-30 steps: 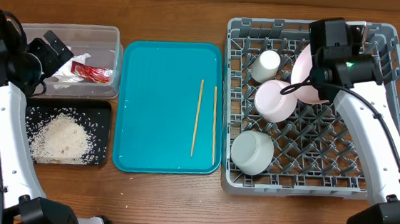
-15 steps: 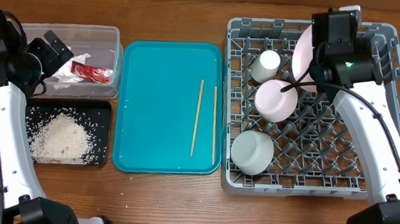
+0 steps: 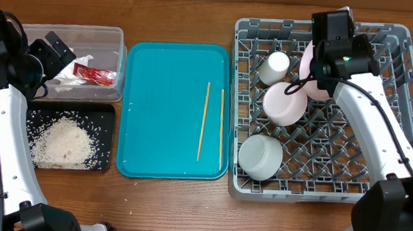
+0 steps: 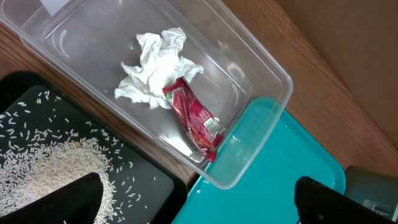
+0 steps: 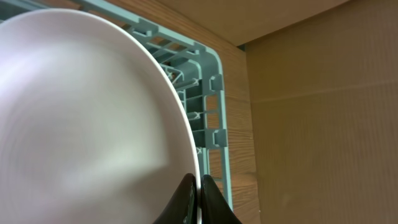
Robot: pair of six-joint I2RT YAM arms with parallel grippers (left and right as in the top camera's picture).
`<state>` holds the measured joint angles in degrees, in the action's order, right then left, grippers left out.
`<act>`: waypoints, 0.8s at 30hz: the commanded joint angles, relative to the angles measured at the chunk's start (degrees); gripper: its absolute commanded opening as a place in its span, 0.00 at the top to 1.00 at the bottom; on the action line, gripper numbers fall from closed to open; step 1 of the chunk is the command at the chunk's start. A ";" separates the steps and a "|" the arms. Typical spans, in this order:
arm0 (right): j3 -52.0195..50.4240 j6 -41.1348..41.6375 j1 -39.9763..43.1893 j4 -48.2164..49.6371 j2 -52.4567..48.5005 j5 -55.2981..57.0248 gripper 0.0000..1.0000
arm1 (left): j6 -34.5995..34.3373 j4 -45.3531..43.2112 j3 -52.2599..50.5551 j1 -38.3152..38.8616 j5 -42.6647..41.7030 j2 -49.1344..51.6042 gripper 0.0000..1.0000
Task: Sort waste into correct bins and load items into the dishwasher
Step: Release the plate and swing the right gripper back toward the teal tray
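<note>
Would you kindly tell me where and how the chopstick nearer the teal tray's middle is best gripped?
Probably near its midpoint, from straight above, pinching across its thin width. The chopstick lies flat on the teal tray, apart from the other chopstick and away from the rim, leaving room either side.

Left hand (image 4: 199, 206) wide, right hand (image 5: 198, 190) tight

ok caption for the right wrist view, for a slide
Right tool shut on pink plate, grey dish rack behind.
</note>
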<state>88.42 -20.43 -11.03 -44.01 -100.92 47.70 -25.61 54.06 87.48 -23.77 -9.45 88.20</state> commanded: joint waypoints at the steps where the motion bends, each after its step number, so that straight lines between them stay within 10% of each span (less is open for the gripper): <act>1: -0.09 -0.57 -0.28 0.07 -0.15 -1.73 0.91 | -0.79 -0.09 1.51 -0.20 -0.46 0.20 0.00; 24: 0.15 -0.59 -12.20 5.44 0.20 2.86 0.63 | -0.79 -0.09 1.51 -0.20 -0.48 0.20 0.00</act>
<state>88.42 -21.43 -22.09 -40.01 -101.01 46.83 -25.61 54.06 87.48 -23.77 -9.45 88.20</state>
